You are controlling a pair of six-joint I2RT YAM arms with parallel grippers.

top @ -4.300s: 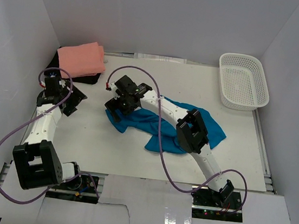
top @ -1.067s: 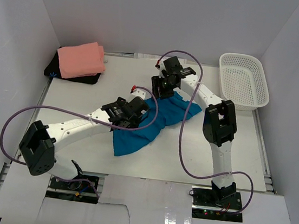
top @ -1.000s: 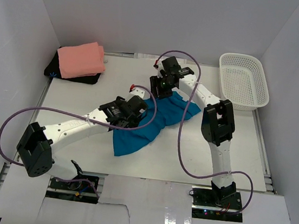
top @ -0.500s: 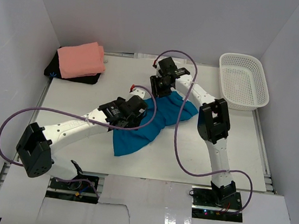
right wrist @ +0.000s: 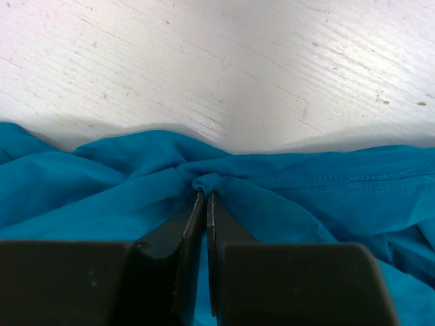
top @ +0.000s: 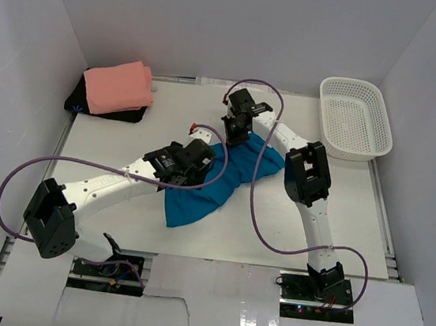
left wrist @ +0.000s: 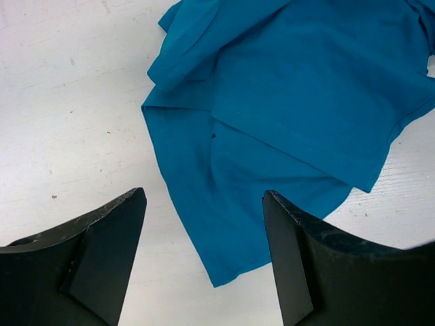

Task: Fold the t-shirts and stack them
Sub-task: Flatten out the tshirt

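Observation:
The teal-blue t-shirt [top: 198, 196] lies crumpled in the middle of the table, with one corner toward the near edge. My right gripper [top: 233, 137] is at its far edge, shut on a small pinched fold of the cloth [right wrist: 206, 193]. The teal fabric [right wrist: 102, 190] bunches around both fingers. My left gripper [top: 194, 162] hovers over the shirt's left part, open, with teal cloth [left wrist: 299, 102] and bare table between its fingers [left wrist: 204, 197], touching nothing. The salmon-pink t-shirt [top: 118, 87] lies folded at the back left.
The pink t-shirt rests on a black pad [top: 101, 109] in the back left corner. A white mesh basket [top: 354, 120] stands at the back right. White walls close the table on three sides.
The right gripper's jaws have closed on the far edge of the teal t-shirt, and that arm has shifted slightly left. The left arm has hardly moved.

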